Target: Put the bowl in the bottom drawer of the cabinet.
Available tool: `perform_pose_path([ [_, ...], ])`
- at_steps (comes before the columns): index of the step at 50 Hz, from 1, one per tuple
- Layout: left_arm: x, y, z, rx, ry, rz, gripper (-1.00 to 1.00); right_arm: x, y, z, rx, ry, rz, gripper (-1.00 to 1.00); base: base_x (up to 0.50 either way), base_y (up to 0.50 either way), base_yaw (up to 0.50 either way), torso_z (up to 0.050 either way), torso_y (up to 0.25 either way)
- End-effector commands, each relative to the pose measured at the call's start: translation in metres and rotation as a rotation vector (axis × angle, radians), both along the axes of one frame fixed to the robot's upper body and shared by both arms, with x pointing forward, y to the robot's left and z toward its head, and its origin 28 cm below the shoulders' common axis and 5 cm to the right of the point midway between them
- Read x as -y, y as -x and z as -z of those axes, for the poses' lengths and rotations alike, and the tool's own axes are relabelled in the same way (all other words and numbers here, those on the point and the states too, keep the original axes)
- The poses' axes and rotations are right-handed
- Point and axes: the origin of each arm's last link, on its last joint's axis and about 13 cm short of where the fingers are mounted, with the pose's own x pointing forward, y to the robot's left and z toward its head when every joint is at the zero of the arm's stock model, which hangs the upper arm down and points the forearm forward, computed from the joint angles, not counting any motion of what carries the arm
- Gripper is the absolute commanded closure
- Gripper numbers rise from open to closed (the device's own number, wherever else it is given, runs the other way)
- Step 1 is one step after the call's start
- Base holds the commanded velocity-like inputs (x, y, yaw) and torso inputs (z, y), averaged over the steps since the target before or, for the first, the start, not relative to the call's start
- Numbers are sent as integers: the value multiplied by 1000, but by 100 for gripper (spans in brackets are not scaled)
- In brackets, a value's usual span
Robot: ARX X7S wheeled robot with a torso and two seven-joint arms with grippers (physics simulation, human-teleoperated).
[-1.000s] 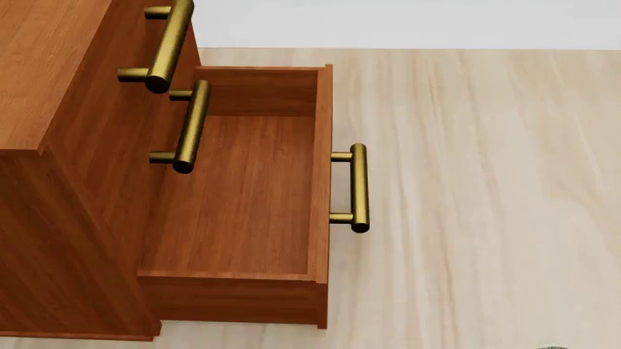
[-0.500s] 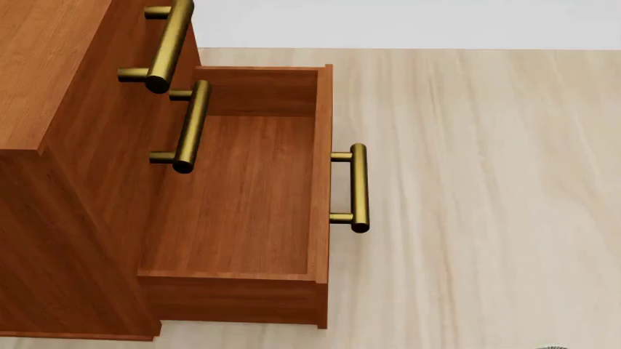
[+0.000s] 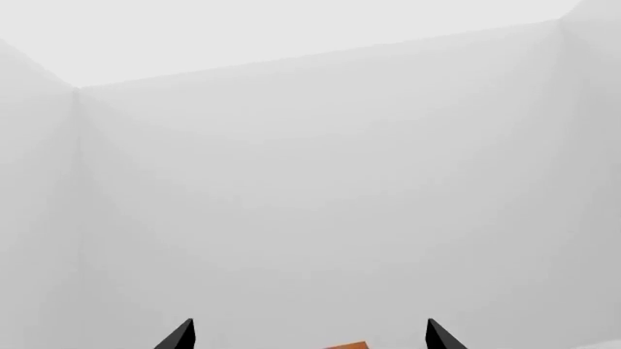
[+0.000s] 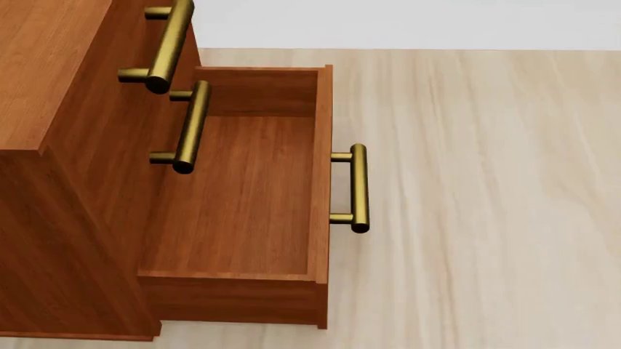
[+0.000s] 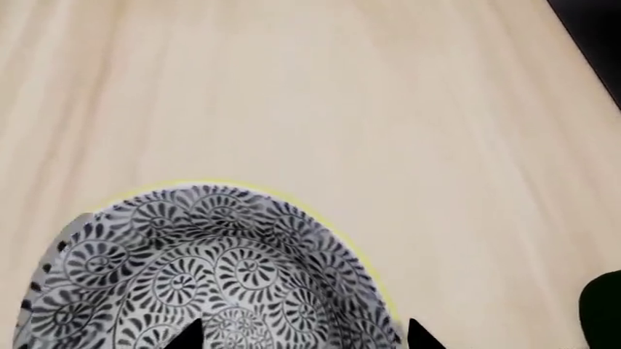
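Right gripper (image 5: pixel 304 336) shows only as two dark fingertips at the edge of its wrist view, set apart, one tip over the bowl's inner wall and the other just beyond its rim; whether they press on the rim cannot be told. Left gripper (image 3: pixel 308 336) likewise shows two black fingertips spread wide apart with nothing between them, pointed at plain white walls, with a sliver of reddish-brown wood between the tips at the frame edge.

From the head view, the cabinet (image 4: pixel 58 218) fills the left side, tall and reddish-brown, standing on the pale wood floor (image 4: pixel 485 182). The bottom drawer (image 4: pixel 243 189) is pulled out well clear of the cabinet front, its wooden interior bare, its brass bar handle (image 4: pixel 357 187) on the outer face. Two more brass handles sit on the closed drawer fronts above.

The bowl (image 5: pixel 203 269), patterned in blue-grey and white with a pale yellowish rim, sits upright over a pale wood surface in the right wrist view, well outside the drawer. A dark green shape (image 5: pixel 601 305) peeks in at that view's corner
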Motion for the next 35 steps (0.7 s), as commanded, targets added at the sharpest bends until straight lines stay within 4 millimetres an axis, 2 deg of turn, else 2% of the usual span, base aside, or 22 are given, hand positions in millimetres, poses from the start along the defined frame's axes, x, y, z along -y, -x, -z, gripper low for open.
perform_pose_path([
  [1,0,0,0,-1,-2,-1,-100,8,0,8,-27,51,47,-100,0,0,0,0,0],
  [2,0,0,0,-1,-2,-1,-100,8,0,8,-24,52,44,-100,0,-3,0,0,0],
  [3,0,0,0,-1,-2,-1,-100,8,0,7,-16,58,50,100,0,0,0,0,0],
  [25,1,-1,0,1,-3,4,-100,6,3,2,2,73,38,100,2,0,1,0,-2],
  [35,1,0,-2,5,-3,3,-100,2,4,-18,70,90,21,100,1,0,0,0,0],
])
